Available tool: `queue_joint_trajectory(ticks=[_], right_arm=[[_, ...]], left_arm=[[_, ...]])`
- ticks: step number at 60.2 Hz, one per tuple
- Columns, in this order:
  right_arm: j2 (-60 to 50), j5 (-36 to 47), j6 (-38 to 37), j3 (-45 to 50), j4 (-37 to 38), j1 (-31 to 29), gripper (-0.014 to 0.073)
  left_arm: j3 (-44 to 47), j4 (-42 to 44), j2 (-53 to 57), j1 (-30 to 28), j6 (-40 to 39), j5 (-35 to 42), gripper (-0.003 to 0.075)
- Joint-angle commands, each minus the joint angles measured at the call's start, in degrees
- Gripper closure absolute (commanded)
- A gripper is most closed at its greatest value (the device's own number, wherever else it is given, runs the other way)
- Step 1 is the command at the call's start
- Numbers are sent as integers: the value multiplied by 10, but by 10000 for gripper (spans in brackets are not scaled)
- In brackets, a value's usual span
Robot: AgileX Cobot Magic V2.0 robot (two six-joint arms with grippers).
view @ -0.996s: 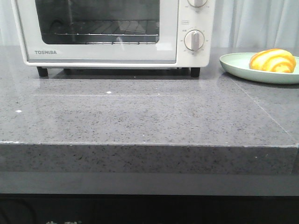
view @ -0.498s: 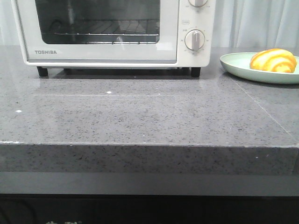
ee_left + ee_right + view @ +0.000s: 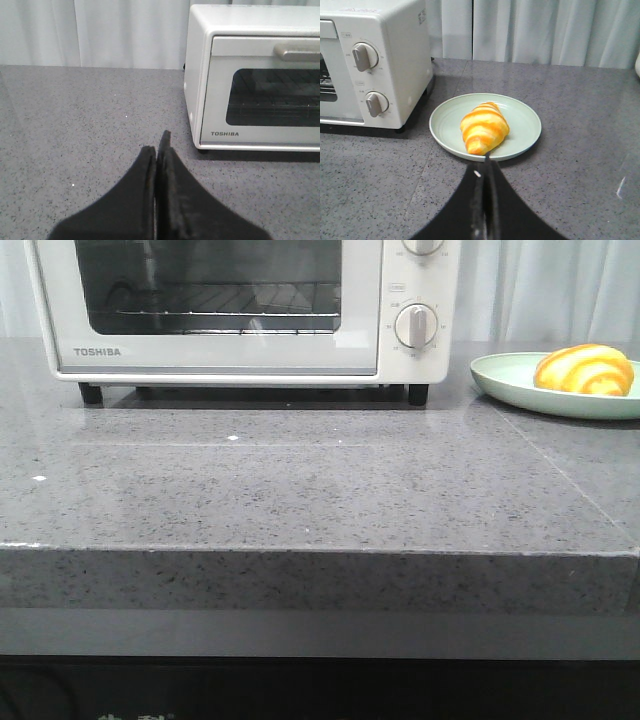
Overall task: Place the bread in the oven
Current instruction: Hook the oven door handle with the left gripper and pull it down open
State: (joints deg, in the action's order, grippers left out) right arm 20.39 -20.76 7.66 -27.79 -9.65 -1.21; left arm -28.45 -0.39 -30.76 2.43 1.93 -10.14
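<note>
The bread, a golden orange croissant roll with pale stripes, lies on a pale green plate at the right of the counter; it also shows in the right wrist view. The white TOSHIBA oven stands at the back left with its door closed, and shows in the left wrist view and the right wrist view. My left gripper is shut and empty above the counter, to the left of the oven. My right gripper is shut and empty, just short of the plate's near rim. Neither gripper shows in the front view.
The grey speckled counter has a front edge low in the front view. A pale curtain hangs behind the counter. The oven's knobs face forward beside the plate.
</note>
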Motion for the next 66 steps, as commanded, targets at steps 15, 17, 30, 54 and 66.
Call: queue_joint_trajectory(ticks=[15,17,30,54,66], right_arm=[[9,39,3,-21,-23,-4,660],[9,39,3,-21,-28,-4,660],[9,39,3,-21,-32,-4,660],[9,35,3,-21,-33,-4,660],[9,35,3,-21,-33,-4,660]], left_arm=[[-187,-5,-176,120,-1,72,741],[-198,-3,-197,146,-1,101,741],[-225,35,-329,263,-1,339,741],[-328,18,-506,270,-1,336,741],[-333,12,-524,270,-1,314,741]])
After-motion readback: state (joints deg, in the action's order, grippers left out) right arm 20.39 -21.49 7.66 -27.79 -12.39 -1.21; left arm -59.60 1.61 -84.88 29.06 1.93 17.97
